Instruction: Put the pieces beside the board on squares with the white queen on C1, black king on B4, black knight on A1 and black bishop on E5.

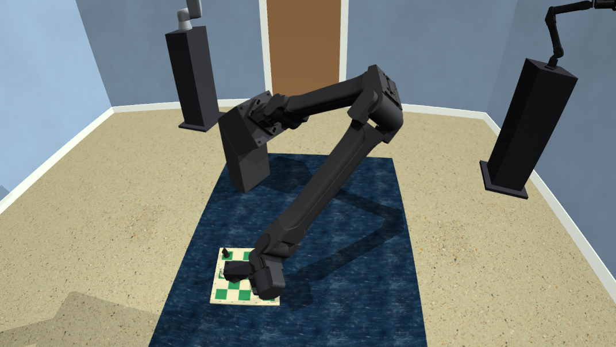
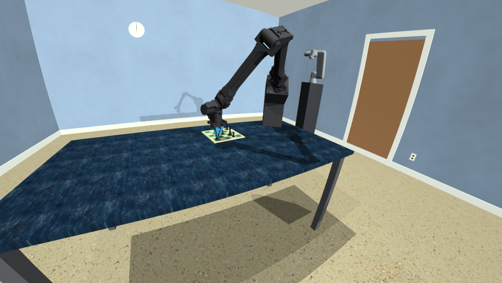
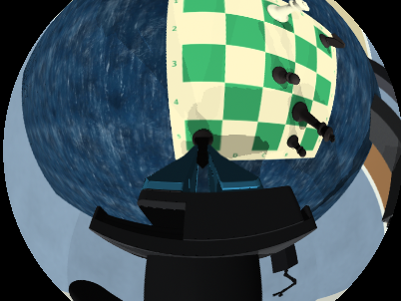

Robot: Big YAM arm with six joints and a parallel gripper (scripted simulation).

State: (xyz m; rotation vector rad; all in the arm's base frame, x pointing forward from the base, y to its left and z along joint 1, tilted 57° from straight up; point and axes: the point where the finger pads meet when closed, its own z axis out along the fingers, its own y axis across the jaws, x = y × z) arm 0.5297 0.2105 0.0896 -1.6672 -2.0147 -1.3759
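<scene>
nearby, dark pieces [image 3: 286, 76] crowd board [image 2: 206, 136] [image 3: 203, 63]; pincer [image 2: 217, 136] [image 3: 202, 146] clamped on black bishop [image 3: 202, 137] above e5.

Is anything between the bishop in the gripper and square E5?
Nothing visible is. The black bishop, pinched in the gripper, has its base at E5. The nearest other piece in that row, a black pawn, stands off on B5.

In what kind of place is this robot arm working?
Probably a robotics lab or test room: a large black arm works over a table, and another arm stands on a tall pedestal.
</scene>
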